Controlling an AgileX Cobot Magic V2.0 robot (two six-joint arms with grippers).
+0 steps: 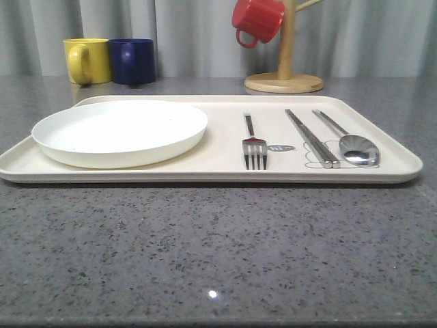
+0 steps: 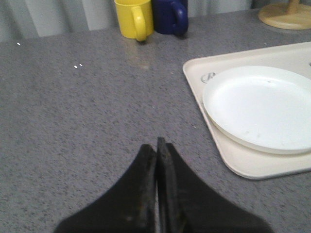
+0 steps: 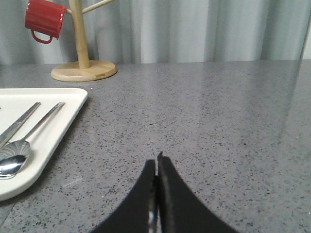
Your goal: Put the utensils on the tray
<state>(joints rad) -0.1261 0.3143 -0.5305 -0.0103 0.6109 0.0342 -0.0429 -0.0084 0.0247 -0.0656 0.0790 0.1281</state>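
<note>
Cream plastic made up the tray (image 1: 225,160), which lay on the grey speckled table (image 1: 218,253); a white plate (image 1: 120,132) sat on its left half, and the three utensils lay in a row on its right half, apart from one another, handles pointing away from the robot; the fork (image 1: 254,149) was nearest the plate, the chopsticks (image 1: 312,138) lay side by side next, and the spoon (image 1: 355,145) came last, bowl toward the robot, close to the tray's right rim.

The left gripper (image 2: 157,145) had its black fingers pressed together with nothing between them; it hung over bare table, with the tray's left edge and the plate ahead and to its right, well apart from it; a yellow mug (image 2: 133,18) and a blue mug (image 2: 169,15) stood far ahead of it, touching or nearly so.

The right gripper (image 3: 157,160) was likewise closed on nothing, over bare table; the tray's right corner, with the spoon and chopstick handles on it, lay to its left, clear of the fingers; the wooden stand (image 3: 83,69) stood far ahead and to its left, beyond the tray, with a red mug (image 3: 44,20) hanging from one of its pegs.
</note>
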